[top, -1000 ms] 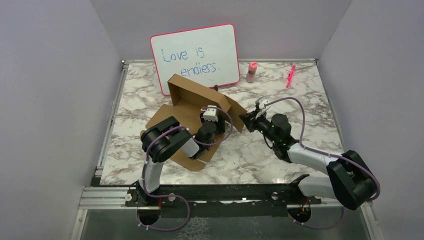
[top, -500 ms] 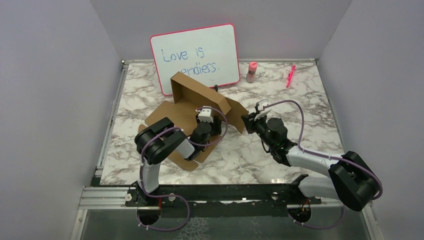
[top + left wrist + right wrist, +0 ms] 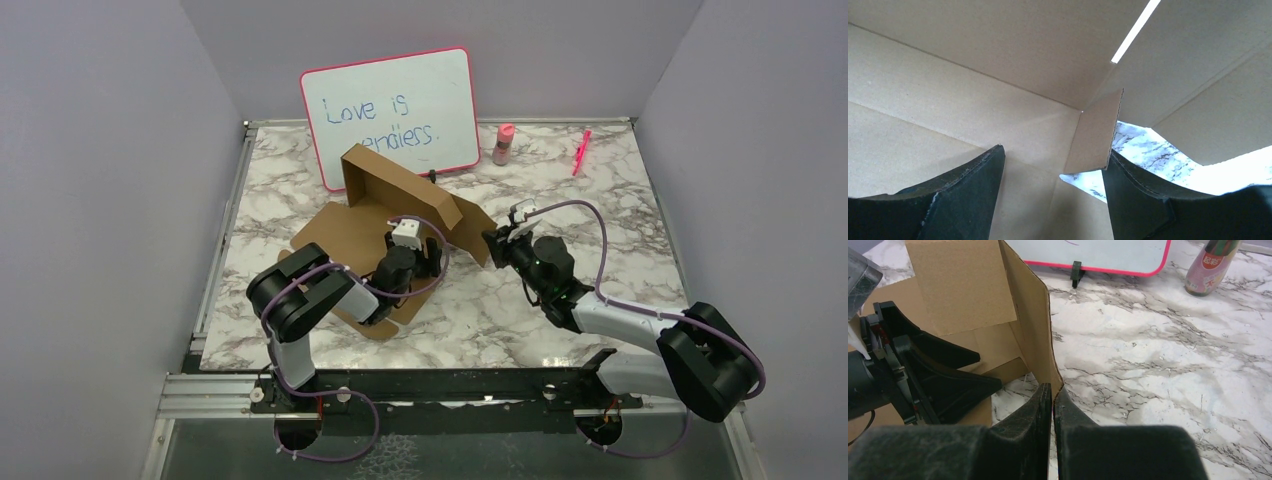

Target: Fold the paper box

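The paper box (image 3: 345,228) is brown cardboard lying part folded on the marble table, its back wall (image 3: 395,180) standing up. My right gripper (image 3: 1053,390) is shut on the edge of the box's right side flap (image 3: 1035,325), holding it upright; it shows from above as the right gripper (image 3: 493,243). My left gripper (image 3: 1053,165) is open inside the box, low over the base panel. A small corner tab (image 3: 1095,132) stands between its fingers, right against the right finger (image 3: 1143,200). The left gripper (image 3: 948,375) also shows in the right wrist view.
A pink-framed whiteboard (image 3: 392,112) stands behind the box. A pink bottle (image 3: 503,144) and a pink marker (image 3: 580,151) lie at the back right. The metal table rim (image 3: 215,260) runs along the left.
The box's back wall has risen more upright. My left arm's elbow has swung left and toward the near edge, and its jaws have spread a little. The right gripper keeps hold of the flap.
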You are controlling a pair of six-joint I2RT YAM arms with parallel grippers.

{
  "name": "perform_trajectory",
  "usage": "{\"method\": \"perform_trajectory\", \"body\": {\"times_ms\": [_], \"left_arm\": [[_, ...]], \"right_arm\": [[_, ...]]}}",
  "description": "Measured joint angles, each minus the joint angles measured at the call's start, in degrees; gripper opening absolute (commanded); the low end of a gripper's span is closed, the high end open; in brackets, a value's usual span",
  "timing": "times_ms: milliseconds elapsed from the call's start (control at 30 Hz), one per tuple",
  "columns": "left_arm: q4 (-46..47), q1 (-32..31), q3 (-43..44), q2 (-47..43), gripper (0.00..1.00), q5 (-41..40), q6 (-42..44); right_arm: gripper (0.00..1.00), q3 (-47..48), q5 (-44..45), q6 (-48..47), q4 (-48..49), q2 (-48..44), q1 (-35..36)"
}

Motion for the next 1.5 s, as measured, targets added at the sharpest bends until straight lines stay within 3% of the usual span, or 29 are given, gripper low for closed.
{"method": "perform_trajectory", "body": {"times_ms": [233,500,767,1267,1500], "left_arm": [[-1.7,0.2,-0.7,-0.6,0.67,1.0,-1.0],[-0.3,0.4,0.5,1.6,0.51,1.6,-3.1],[0.7,0.5,1.3,3.0,0.48,2.6,-5.6],[1.0,0.1,2.7,4.2,0.48,4.3,-7.7],[1.0,0.1,2.7,4.2,0.48,4.3,-7.7]], "right_arm": [[0.11,0.0,-1.9,0.2,-0.4,0.2,0.0],[0.12,0.2,-2.7,2.0,-2.7,-0.7,1.3],[0.16,0.2,-1.2,5.3,-4.9,-2.5,4.5],[0.43,5.7,2.6,13.4,-6.4,3.9,11.2],[0.48,6.3,2.3,15.9,-6.3,5.5,11.3]]}}
